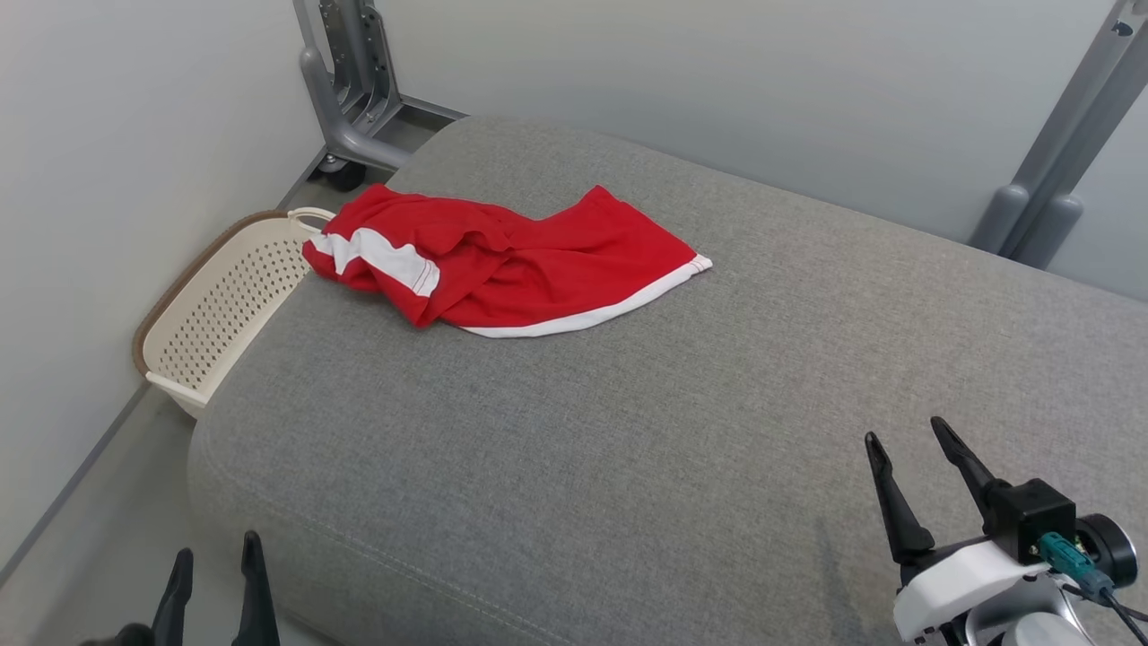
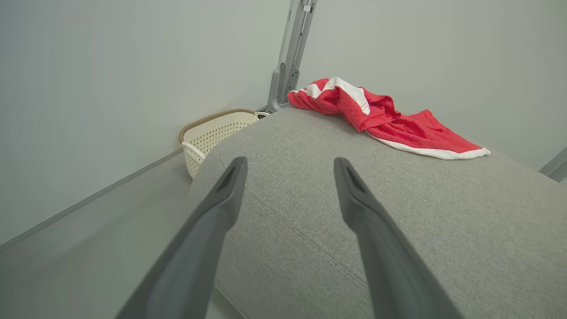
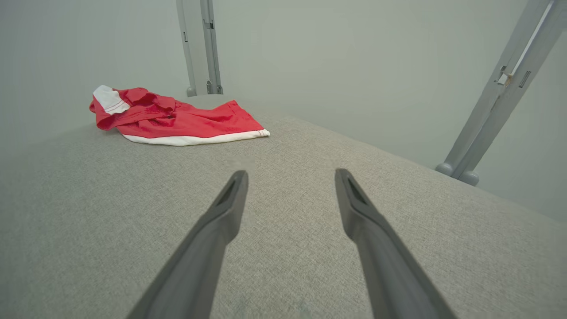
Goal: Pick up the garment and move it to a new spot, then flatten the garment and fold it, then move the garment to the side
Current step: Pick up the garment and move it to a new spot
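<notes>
A broad grey upholstered cushion (image 1: 628, 431) spreads out ahead of both grippers, its rounded near corner lying just beyond the left one's fingertips and its flat top passing under the right one's; pale walls close it in on the far side and to the left; a grey metal stand (image 1: 345, 99) rises well beyond the left gripper, at the cushion's far end, and a second stand (image 1: 1058, 152) slants up far ahead of the right gripper and off to its right; the garment (image 1: 529, 265), red with white trim and a white band, lies rumpled on the cushion top, well ahead of the left gripper and a little to its right, and well ahead of the right gripper and to its left, touching neither; a cream perforated basket (image 1: 224, 305) with a brown rim stands on the floor against the cushion's side, ahead of the left gripper and to its left, just beside the garment's bunched end; the left gripper (image 1: 218, 545) has its two dark fingers spread apart and grips nothing; the right gripper (image 1: 904, 431) likewise stands spread wide and empty above bare fabric
</notes>
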Tool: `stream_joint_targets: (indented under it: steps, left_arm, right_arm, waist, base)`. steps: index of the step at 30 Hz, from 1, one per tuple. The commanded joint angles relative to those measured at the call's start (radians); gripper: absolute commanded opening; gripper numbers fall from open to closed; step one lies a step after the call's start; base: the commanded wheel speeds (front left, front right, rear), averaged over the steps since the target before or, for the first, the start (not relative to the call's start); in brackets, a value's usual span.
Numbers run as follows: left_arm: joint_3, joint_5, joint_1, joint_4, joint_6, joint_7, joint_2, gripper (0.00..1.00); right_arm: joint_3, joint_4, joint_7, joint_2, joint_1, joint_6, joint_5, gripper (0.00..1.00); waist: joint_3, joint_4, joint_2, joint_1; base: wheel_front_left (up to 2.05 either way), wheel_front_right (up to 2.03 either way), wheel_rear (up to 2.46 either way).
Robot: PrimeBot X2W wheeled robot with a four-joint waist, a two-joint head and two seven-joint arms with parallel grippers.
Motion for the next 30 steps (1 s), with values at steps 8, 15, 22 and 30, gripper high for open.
stream_joint_targets:
  steps: [8, 15, 22, 30]
  left_arm:
    - [-0.104, -0.068, -0.229, 0.025, -0.008, 0.127, 0.022, 1.00]
    - [-0.078, -0.199, -0.607, 0.157, 0.041, 0.370, 0.028, 1.00]
    - [-0.038, -0.261, -0.867, 0.389, 0.075, 0.545, 0.102, 1.00]
    - [0.041, -0.345, -0.959, 0.638, 0.054, 0.595, 0.178, 1.00]
  right_arm:
    - [-0.086, -0.063, -0.003, 0.009, 0.055, -0.001, -0.027, 1.00]
    - [-0.109, -0.138, -0.003, -0.012, -0.021, -0.001, -0.062, 1.00]
    - [-0.114, -0.156, -0.003, -0.014, -0.096, -0.001, -0.074, 1.00]
    - [-0.139, -0.190, -0.003, 0.009, -0.098, -0.001, -0.082, 1.00]
  waist:
    - [0.082, 0.009, 0.0000, 0.0000]
    - [0.307, -0.098, 0.0000, 0.0000]
    - [0.459, -0.251, 0.0000, 0.0000]
    - [0.529, -0.377, 0.0000, 0.0000]
  base:
    - [0.00, 0.00, 0.00]
    - [0.00, 0.00, 0.00]
    - [0.00, 0.00, 0.00]
    - [0.00, 0.00, 0.00]
